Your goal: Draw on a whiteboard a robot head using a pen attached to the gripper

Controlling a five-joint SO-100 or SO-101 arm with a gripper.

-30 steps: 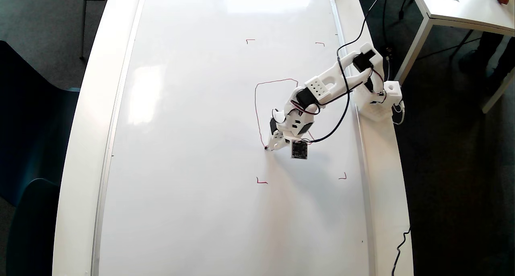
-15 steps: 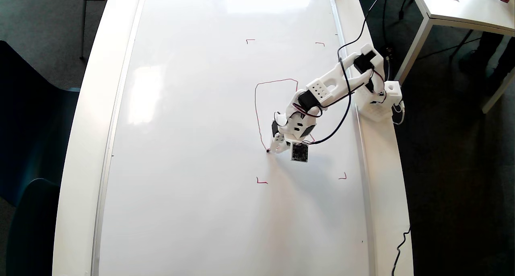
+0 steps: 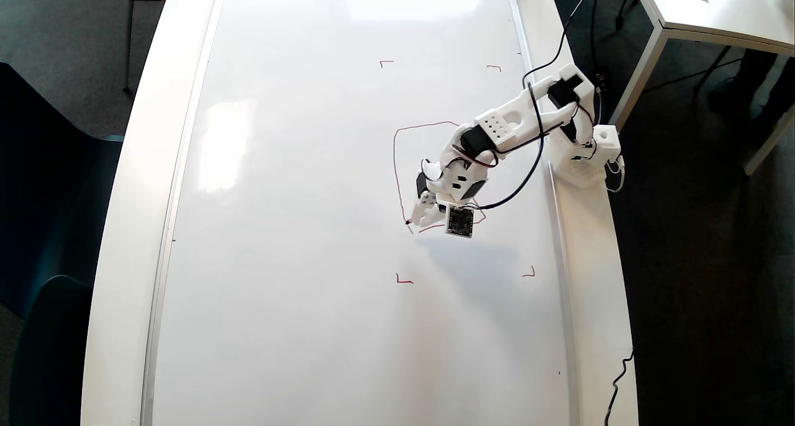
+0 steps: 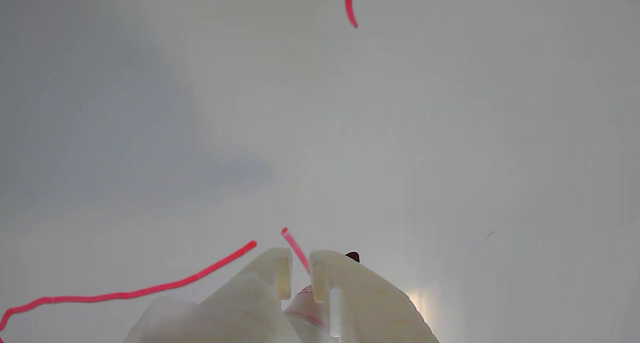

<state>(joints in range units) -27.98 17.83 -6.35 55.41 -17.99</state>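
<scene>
- Overhead view: the whiteboard (image 3: 298, 227) fills the frame; the robot head (image 3: 395, 165) so far is only an outline: top edge, long 9 o'clock side, part of a bottom stroke. It sits right of centre, inside the four corner marks (image 3: 404, 280).
- The gripper (image 3: 423, 217) stands at the outline's 7 o'clock corner, with the camera module (image 3: 461, 222) just beside it at 3 o'clock.
- Wrist view: the fingers (image 4: 272, 270) are nearly together, clamped on the pen (image 4: 305, 303), whose body shows in the narrow slot. A dark red bit (image 4: 352, 256) at 1 o'clock of the fingers may be the tip; too small to be sure.
- A gap separates the long bottom stroke (image 4: 150, 288) from the short side stroke (image 4: 295, 245); the corner is not closed.
- Judgement: step in hand is lifting the pen away from the board. Keep the tip clear of the board and move slowly.
- Inner squares and stalked square not yet drawn.
</scene>
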